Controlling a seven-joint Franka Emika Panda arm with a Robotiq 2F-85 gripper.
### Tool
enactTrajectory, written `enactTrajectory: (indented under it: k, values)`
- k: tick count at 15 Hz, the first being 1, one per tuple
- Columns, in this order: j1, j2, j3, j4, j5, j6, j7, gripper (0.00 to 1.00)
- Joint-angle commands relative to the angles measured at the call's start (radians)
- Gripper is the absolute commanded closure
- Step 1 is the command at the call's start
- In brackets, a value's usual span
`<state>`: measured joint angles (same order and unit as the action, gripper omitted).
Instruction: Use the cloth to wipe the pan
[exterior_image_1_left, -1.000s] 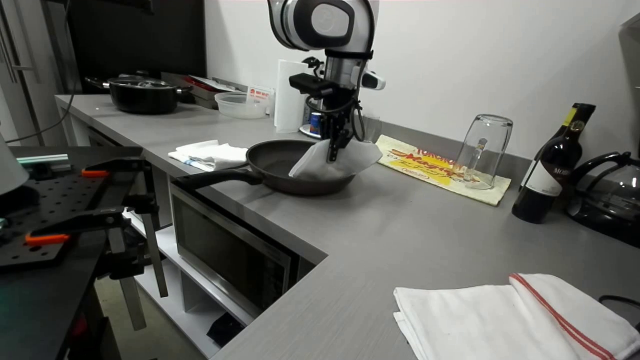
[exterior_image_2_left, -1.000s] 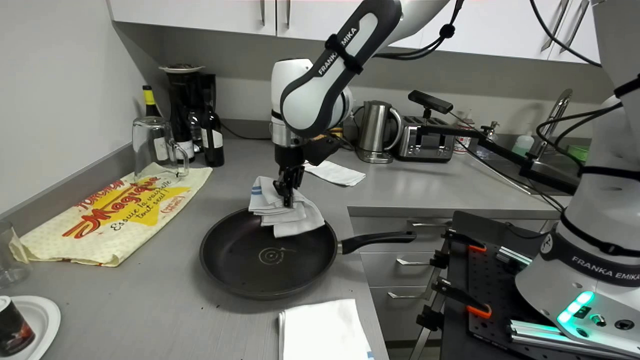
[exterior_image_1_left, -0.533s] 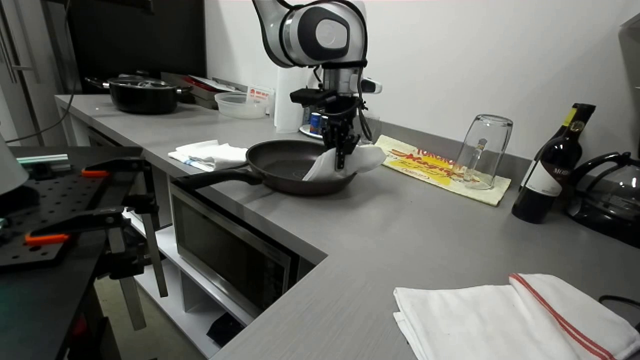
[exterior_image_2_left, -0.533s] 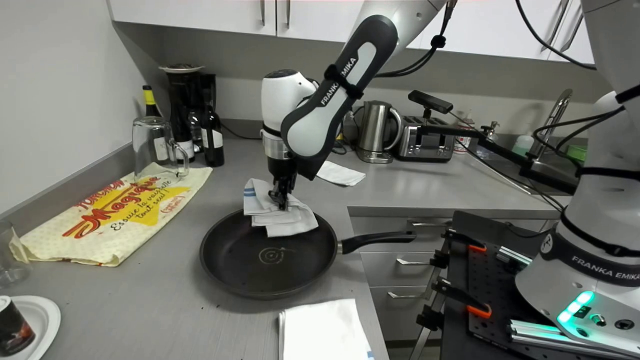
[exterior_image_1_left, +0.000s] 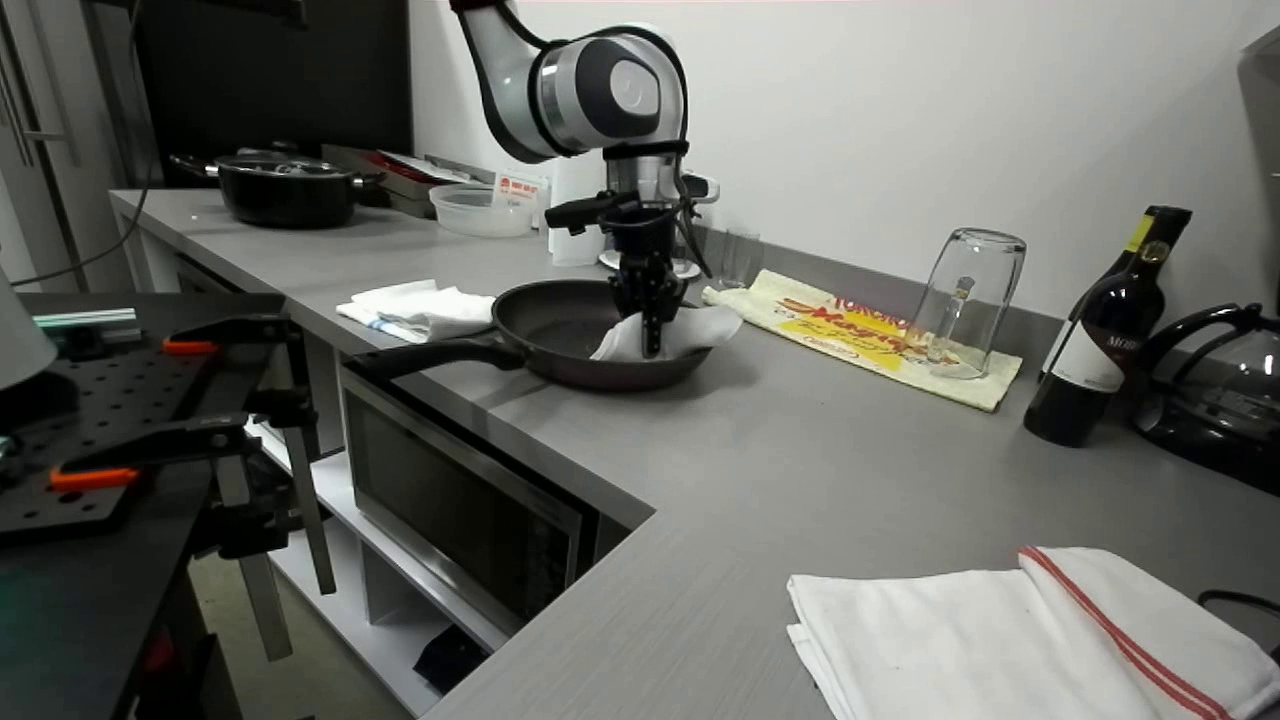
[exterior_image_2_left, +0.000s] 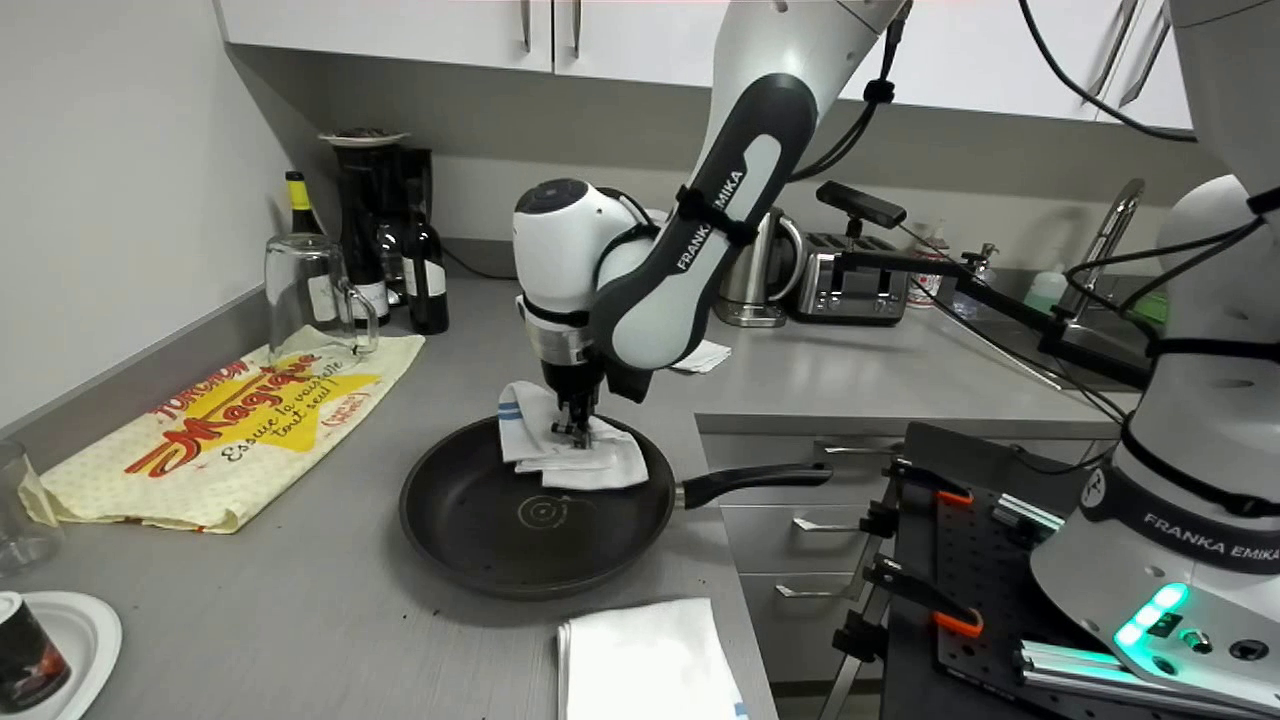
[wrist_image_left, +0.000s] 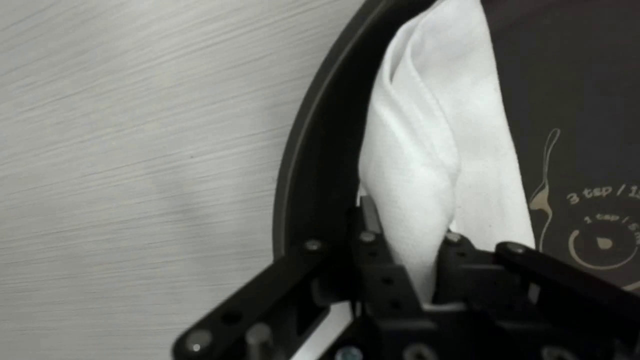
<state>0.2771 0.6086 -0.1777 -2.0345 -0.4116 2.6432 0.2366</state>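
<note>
The black frying pan lies on the grey counter; its handle sticks out over the counter's front edge. It also shows in an exterior view and in the wrist view. My gripper points down over the pan's far part in that exterior view, and shows too in an exterior view. In the wrist view the gripper is shut on the folded white cloth. The cloth, with blue stripes, lies against the pan's inside and side wall. Its part between the fingers is partly hidden.
A folded white cloth lies beside the pan. A yellow towel bears an upside-down glass mug. A plate holds a cup. A white towel with red stripes lies at the counter corner; a wine bottle stands beyond.
My gripper has moved down with the cloth, which now lies lower and flatter in the pan. It shifted slightly towards the wall, then back towards the pan's middle. The pan has not moved.
</note>
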Motion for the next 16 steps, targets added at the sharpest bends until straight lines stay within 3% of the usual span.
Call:
enactTrajectory:
  k: [1, 5, 9, 14, 16]
  values:
    - [0.071, -0.001, -0.057, -0.047, -0.103, 0.045, 0.085, 0.96]
    - [0.128, 0.02, -0.115, -0.051, -0.214, 0.068, 0.171, 0.96]
    - [0.142, 0.035, -0.14, -0.038, -0.301, 0.064, 0.251, 0.96]
    - [0.122, 0.039, -0.115, -0.038, -0.339, 0.05, 0.298, 0.96]
    - [0.098, 0.042, -0.087, -0.032, -0.305, 0.035, 0.28, 0.96]
